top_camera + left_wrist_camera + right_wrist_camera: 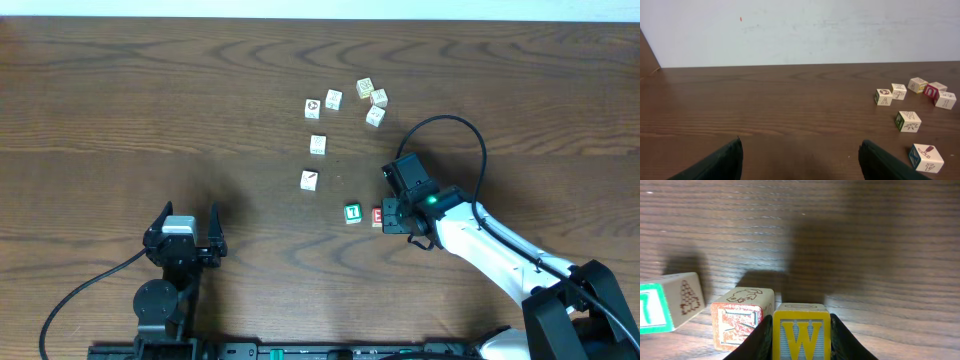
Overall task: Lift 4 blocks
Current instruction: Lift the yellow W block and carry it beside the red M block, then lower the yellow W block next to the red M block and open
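Note:
In the right wrist view, my right gripper (800,317) is shut on the yellow-orange block (801,336), a cube with a W on its face, one finger on each side. The red block (738,324) stands just left of it, close against the left finger. The green block (657,311) lies further left, tilted. Overhead, the right gripper (397,215) covers the yellow block, with the red block (377,216) and green block (352,212) beside it. The white block with a dark diagonal mark (309,180) lies apart to the upper left. My left gripper (185,237) stands open and empty, far from all the blocks.
Several other cream picture cubes lie scattered at the back, around one (318,145) and a cluster (372,100). In the left wrist view they sit at the right (908,121). The right arm's black cable (470,135) loops over the table.

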`<state>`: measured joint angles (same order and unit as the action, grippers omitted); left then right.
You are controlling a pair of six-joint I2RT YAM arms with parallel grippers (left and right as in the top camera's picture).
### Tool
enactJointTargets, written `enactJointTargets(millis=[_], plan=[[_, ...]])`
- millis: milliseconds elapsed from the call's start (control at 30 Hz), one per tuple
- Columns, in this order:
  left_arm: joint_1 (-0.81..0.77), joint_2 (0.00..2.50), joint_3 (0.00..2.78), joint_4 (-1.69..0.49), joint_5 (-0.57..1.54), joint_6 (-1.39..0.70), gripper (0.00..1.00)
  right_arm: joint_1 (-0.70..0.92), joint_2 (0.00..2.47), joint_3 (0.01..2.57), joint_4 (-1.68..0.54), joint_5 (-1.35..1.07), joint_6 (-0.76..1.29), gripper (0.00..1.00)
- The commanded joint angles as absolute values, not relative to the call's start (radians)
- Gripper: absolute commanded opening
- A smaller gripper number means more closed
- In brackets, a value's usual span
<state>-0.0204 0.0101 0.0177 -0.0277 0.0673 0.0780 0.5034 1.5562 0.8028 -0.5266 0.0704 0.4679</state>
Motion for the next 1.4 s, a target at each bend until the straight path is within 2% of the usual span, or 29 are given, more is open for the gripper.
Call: enactJointTargets(millis=[0,767,1367], plan=[[-0.014,0.005,0.004,-0.067,0.066,0.073,0.75,0.513,1.545,0.796,-0.513,0.039,0.49,0.21],[-0.014,0.006,0.004,-0.067,0.067,0.073,0.74,0.539,1.545,0.796,-0.468,0.029,0.538,0.24],[-0.014,0.006,0.004,-0.067,0.066,0.073,0.75,0.538,1.545,0.796,-0.496,0.133,0.519,0.29]])
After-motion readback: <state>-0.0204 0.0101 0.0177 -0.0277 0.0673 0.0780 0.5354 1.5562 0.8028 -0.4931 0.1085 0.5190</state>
